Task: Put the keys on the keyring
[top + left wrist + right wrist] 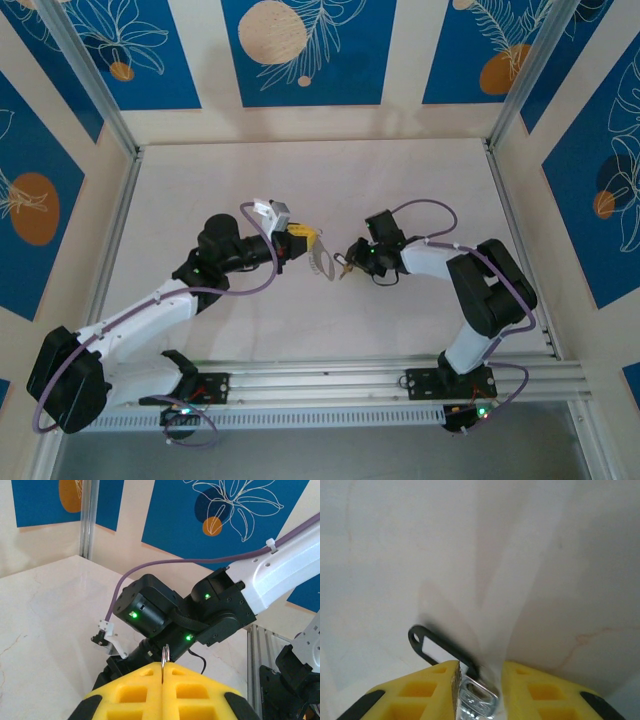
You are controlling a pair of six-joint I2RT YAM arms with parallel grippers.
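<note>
- Yellow fingers of our left gripper (163,667) are clenched on the thin metal keyring (164,655), held edge-on above the pale table (45,610).
- Our right gripper (479,677) is part open around the keys (475,697): a silvery piece sits between its fingers, with a dark-rimmed oblong end sticking out ahead.
- From above, keyring and keys sit just beside each other between both grippers.

Left wrist view, lower centre: the keyring (165,654) stood edge-on, mostly hidden between the pads of the left gripper (163,669). Right wrist view, bottom edge: a blurred silvery piece (476,700) was cut off. Top view, centre: the keys (345,268) were small but visible.
</note>
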